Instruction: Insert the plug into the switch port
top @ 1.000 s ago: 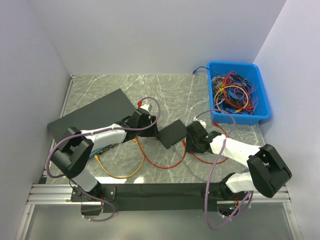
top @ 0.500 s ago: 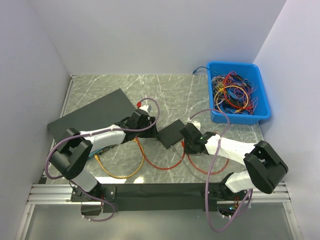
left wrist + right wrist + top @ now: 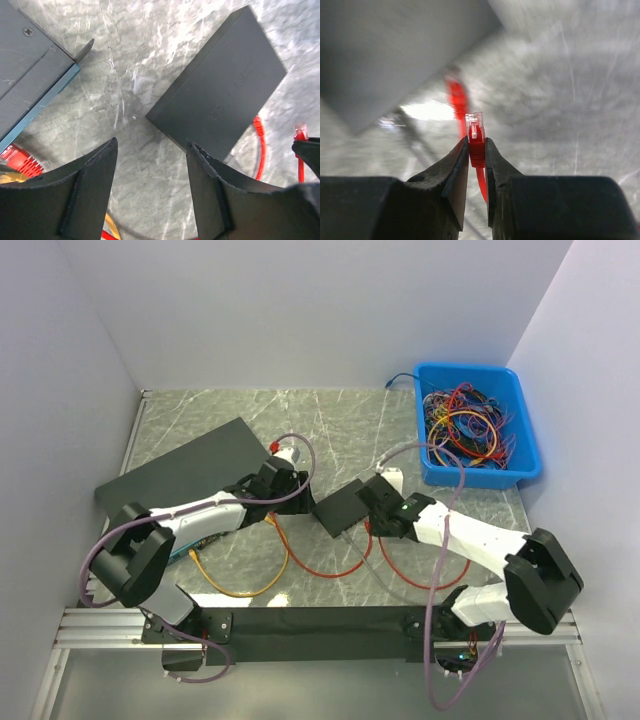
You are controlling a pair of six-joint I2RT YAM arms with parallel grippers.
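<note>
Left gripper [image 3: 152, 150] is hovering with its fingers spread and nothing between them, just left of the small dark grey rectangular switch box [image 3: 220, 95]. It is probably positioning to brace that box against the insertion push. Farther left, the large flat dark grey panel [image 3: 180, 465] is lying on the grey marble-patterned table [image 3: 340, 420], and a thin orange cable [image 3: 240, 591] is looping near the arm bases.

Right of the box, the right gripper [image 3: 476, 150] is pinching the red cable plug [image 3: 475, 131] by its boot, leaving the clear tip projecting forward to enter a port. The plug is sitting just beside the box's near right side, not yet inserted. No port is showing in any view.

Loops of red cable [image 3: 326, 573] are trailing below the approach and could drag. At far right, the blue plastic bin [image 3: 480, 478] of spare wires is standing well apart.
</note>
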